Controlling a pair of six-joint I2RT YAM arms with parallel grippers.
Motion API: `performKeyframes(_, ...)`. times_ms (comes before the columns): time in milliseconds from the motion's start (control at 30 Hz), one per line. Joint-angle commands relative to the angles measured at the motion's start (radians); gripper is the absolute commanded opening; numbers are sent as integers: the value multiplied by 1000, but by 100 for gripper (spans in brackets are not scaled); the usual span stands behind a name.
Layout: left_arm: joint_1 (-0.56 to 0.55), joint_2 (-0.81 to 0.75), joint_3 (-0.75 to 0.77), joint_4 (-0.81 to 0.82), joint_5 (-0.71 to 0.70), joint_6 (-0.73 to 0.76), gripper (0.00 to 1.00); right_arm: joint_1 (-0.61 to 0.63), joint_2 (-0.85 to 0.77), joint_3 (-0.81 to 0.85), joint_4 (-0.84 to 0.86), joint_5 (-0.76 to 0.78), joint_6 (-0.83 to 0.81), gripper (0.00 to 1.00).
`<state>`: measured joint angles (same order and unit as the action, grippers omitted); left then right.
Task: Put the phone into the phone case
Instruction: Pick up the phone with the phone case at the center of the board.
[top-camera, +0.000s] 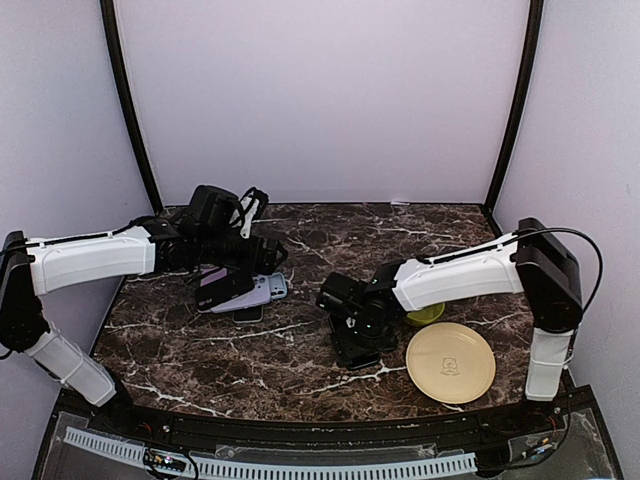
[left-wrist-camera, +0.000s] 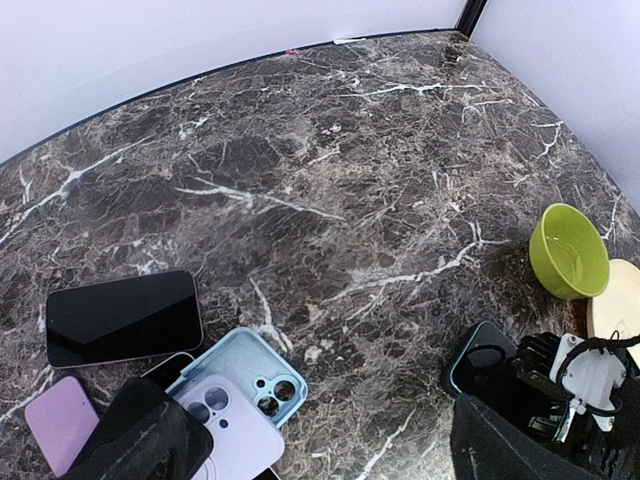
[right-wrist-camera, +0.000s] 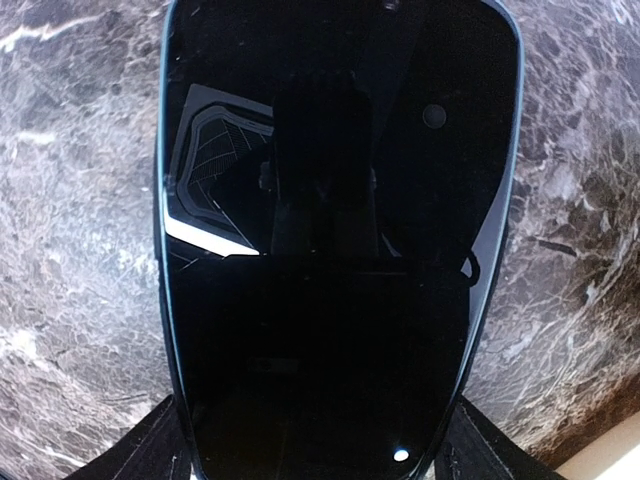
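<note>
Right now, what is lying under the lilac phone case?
A light blue case lies under the lilac case, with its camera corner sticking out. A dark edge pokes out beneath both. One finger of the left gripper covers the rest.

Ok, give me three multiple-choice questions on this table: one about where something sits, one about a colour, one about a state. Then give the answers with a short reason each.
1. Where does the bowl sit?
A in the far left corner
B beside the tan plate
C between the left jaws

2. What colour is that bowl?
A red
B dark blue
C lime green

3. How does the black phone beside the light blue case lie?
A flat, screen up
B standing on its edge
C tucked inside a case

Answers:
1 B, the bowl stands right next to the plate on the right side of the table.
2 C, both the top view and the left wrist view show it lime green.
3 A, its glossy dark screen faces up and it lies bare on the marble.
</note>
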<state>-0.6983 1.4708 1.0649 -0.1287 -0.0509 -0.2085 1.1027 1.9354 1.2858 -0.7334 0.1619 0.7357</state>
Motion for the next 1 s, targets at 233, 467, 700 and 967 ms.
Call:
performKeyframes(233,-1,-29,-4,9,-2,18,93,26,-35,33,22,89,-42,50)
performKeyframes(467,0,-51,-16,58,103,24,93,81,-172,44,191,294,-90,41)
performKeyframes(700,-1,-128,-85,250,394,28,93,146,-325,-80,601,461,-229,36)
performKeyframes(967,-1,-274,-306,692,604,-107,94,197,-366,-122,854,577,-354,31)
